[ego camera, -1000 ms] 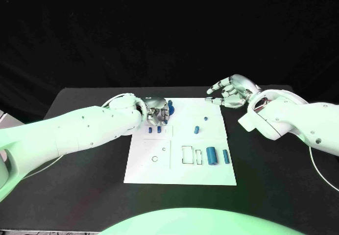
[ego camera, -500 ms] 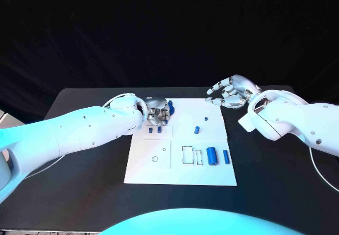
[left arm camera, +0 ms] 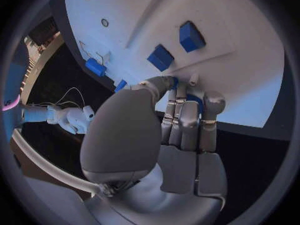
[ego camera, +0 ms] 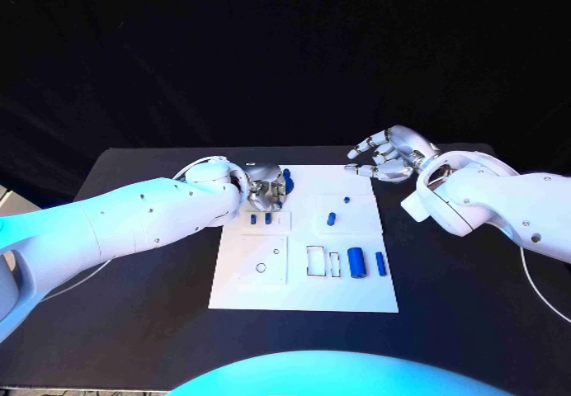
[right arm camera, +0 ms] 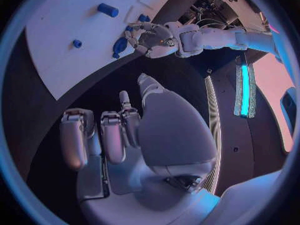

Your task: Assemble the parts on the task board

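— Where are the parts?
— On the task board [ego camera: 357, 293] mid-table: two blue cylinders [ego camera: 357, 262] near its right edge, smaller blue pieces [ego camera: 332, 219] farther up.
— And the hands?
— The left hand [ego camera: 266, 186] grips a blue part [left arm camera: 195, 101] at the board's far left corner. The right hand [ego camera: 390, 157] hovers beyond the far right corner, fingers loosely apart, holding nothing.

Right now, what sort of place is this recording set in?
Probably a robotics lab bench: a black table against a dark backdrop, a white task board with small blue parts, and the left hand and right hand over its far end.
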You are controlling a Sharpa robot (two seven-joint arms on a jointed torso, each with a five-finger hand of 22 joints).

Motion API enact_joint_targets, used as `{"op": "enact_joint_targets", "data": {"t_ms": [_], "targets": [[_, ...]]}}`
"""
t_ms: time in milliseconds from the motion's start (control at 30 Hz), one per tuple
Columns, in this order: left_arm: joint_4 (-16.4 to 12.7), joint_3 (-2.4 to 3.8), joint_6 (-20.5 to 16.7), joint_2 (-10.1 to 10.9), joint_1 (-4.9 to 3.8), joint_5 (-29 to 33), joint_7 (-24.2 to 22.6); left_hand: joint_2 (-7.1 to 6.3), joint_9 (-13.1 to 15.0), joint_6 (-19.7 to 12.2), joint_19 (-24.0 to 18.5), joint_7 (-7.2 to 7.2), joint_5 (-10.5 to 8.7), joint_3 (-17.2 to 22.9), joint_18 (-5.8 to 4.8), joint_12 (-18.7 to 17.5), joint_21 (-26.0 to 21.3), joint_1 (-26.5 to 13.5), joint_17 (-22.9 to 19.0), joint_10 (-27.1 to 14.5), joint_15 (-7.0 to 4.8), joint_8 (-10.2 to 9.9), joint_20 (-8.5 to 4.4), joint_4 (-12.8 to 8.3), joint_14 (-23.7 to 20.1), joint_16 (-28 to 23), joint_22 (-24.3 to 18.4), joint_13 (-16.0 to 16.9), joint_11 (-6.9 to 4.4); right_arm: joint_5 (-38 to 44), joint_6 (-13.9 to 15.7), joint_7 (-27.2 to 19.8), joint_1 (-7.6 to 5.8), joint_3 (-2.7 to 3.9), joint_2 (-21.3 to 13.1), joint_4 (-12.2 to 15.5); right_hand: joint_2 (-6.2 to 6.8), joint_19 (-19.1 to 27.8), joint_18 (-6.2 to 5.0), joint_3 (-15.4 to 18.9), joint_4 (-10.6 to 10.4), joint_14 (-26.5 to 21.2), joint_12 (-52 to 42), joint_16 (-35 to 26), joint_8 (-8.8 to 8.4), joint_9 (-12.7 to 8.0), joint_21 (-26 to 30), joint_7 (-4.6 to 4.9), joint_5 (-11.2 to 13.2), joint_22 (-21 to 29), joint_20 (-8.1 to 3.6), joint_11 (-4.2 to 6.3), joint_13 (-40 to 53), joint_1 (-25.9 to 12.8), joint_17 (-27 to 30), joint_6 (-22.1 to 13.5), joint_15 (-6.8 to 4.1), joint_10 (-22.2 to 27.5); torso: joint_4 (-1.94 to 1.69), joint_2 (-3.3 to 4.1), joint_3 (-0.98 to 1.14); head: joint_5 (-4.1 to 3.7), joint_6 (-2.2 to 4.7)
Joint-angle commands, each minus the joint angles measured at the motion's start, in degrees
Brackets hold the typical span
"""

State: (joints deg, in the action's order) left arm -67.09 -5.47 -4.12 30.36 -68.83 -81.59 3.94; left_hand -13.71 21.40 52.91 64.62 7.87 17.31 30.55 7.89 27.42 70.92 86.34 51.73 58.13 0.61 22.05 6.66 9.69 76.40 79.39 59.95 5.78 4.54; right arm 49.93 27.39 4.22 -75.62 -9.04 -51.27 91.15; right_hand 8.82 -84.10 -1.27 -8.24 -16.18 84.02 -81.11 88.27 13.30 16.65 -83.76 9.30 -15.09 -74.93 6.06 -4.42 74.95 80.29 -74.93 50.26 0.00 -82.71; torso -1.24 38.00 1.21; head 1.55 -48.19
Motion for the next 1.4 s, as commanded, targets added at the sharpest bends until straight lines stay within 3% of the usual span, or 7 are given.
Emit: {"op": "enact_joint_targets", "data": {"t_ms": [33, 300, 567, 800, 900, 1200, 1400], "targets": [[-0.1, -0.17, -0.4, -0.2, 0.29, 1.2, -1.0, 0.88, 0.4, 1.5, 0.9, -0.22, -0.14, 0.8, -0.66, -0.9, 0.7, -0.2, 0.3, 1.9, -0.27, 0.0, -0.19, -0.7, 0.7, 0.3, 0.9, 0.2, -0.42, 0.2, -0.3, -0.6, 0.04, 0.01, 0.1, 0.0, -0.26, -2.6, -0.35, -0.3, -0.1, 4.8, 0.2, -0.2, 0.19, -0.1, 0.4, -0.06, 0.0, -11.5, 0.12, 0.03, 6.1, 0.1, -10.1, -0.3, 0.19, 0.3, 0.01, -0.05, 0.04, 0.03, 0.12], [-0.5, -0.06, -3.7, 0.7, 0.45, 3.7, -1.5, 0.87, 0.6, 2.3, 2.0, -0.21, -0.15, 1.5, -0.97, -3.0, 1.7, -1.5, 0.6, 3.6, -0.48, -0.6, -0.51, -1.7, 1.4, 0.3, 2.2, -0.2, -0.51, 0.2, -0.3, -0.5, 0.07, 0.01, 0.1, 0.0, -0.27, -2.6, -0.36, -0.3, -0.1, 4.8, 0.2, -0.2, 0.22, -0.1, 0.4, -0.07, 0.0, -11.5, 0.12, 0.04, 6.2, 0.1, -10.2, -0.3, 0.19, 0.3, 0.04, -0.07, -0.01, -0.14, 0.36], [-3.3, 1.41, -5.1, 3.3, 0.48, 6.3, -1.7, 0.86, 0.7, 2.6, 2.7, -0.07, -0.14, 1.8, -1.13, -3.9, 2.2, -1.9, 0.8, 4.1, -0.37, -1.0, -0.51, -2.2, 1.8, 0.4, 2.9, -0.2, -0.35, 0.2, -0.4, -0.4, 0.13, 0.01, -0.1, -0.1, -0.27, -2.6, -0.36, -0.3, -0.1, 4.8, 0.2, -0.2, 0.22, -0.1, 0.4, -0.07, 0.0, -11.5, 0.12, 0.04, 6.2, 0.1, -10.2, -0.3, 0.19, 0.3, -0.18, -0.17, 0.00, -0.22, 0.57], [-6.2, 2.77, -4.5, 6.1, 0.45, 7.2, -1.3, 0.81, 0.8, 2.8, 2.8, -0.08, -0.16, 1.8, -1.13, -4.2, 2.2, -2.2, 0.7, 4.5, -0.37, -1.0, -0.50, -2.4, 1.9, 0.3, 2.9, -0.2, -0.36, 0.3, -0.4, -0.4, 0.15, 0.01, -0.2, -0.1, -0.27, -2.6, -0.36, -0.3, -0.1, 4.8, 0.2, -0.2, 0.22, -0.1, 0.4, -0.07, 0.0, -11.5, 0.12, 0.04, 6.2, 0.1, -10.2, -0.3, 0.19, 0.3, -0.14, -0.14, -0.01, -0.01, 0.58], [-6.9, 3.07, -4.0, 7.3, 0.44, 7.2, -1.1, 0.65, 0.8, 3.0, 2.8, -0.09, -0.20, 1.7, -1.13, -4.6, 2.2, -2.7, 0.5, 4.7, -0.35, -1.2, -0.48, -2.4, 1.9, 0.3, 2.9, -0.2, -0.34, 0.3, -0.4, -0.4, 0.16, 0.01, -0.3, -0.1, -0.27, -2.6, -0.36, -0.3, -0.1, 4.8, 0.2, -0.2, 0.22, -0.1, 0.4, -0.07, 0.0, -11.5, 0.12, 0.04, 6.2, 0.1, -10.2, -0.3, 0.19, 0.3, -0.13, -0.16, 0.01, 0.07, 0.53], [-5.9, 3.24, -2.8, 7.9, 0.49, 6.4, -0.9, 0.52, 0.8, 3.0, 2.8, -0.12, -0.23, 1.6, -1.14, -4.9, 2.2, -3.1, 0.5, 4.8, -0.33, -1.3, -0.46, -2.3, 2.0, 0.2, 2.9, -0.3, -0.34, 0.4, -0.4, -0.3, 0.19, 0.01, -0.4, -0.1, -0.27, -2.6, -0.36, -0.3, -0.1, 4.8, 0.2, -0.2, 0.22, -0.1, 0.4, -0.07, 0.0, -11.5, 0.12, 0.04, 6.2, 0.1, -10.2, -0.3, 0.19, 0.3, -0.22, -0.10, -0.07, 0.36, 0.58], [-4.5, 3.14, -2.2, 7.3, 0.96, 5.8, -1.0, 0.49, 0.8, 3.0, 2.8, -0.15, -0.21, 1.6, -1.14, -5.0, 2.2, -3.1, 0.3, 4.9, -0.34, -1.3, -0.46, -2.4, 1.9, 0.2, 2.9, -0.3, -0.36, 0.5, -0.4, -0.3, 0.22, 0.01, -0.3, -0.1, -0.27, -2.6, -0.36, -0.3, -0.1, 4.8, 0.2, -0.2, 0.22, -0.1, 0.4, -0.07, 0.0, -11.5, 0.12, 0.04, 6.2, 0.1, -10.2, -0.3, 0.19, 0.3, 0.08, 0.06, -0.12, 0.41, 0.61]]}}
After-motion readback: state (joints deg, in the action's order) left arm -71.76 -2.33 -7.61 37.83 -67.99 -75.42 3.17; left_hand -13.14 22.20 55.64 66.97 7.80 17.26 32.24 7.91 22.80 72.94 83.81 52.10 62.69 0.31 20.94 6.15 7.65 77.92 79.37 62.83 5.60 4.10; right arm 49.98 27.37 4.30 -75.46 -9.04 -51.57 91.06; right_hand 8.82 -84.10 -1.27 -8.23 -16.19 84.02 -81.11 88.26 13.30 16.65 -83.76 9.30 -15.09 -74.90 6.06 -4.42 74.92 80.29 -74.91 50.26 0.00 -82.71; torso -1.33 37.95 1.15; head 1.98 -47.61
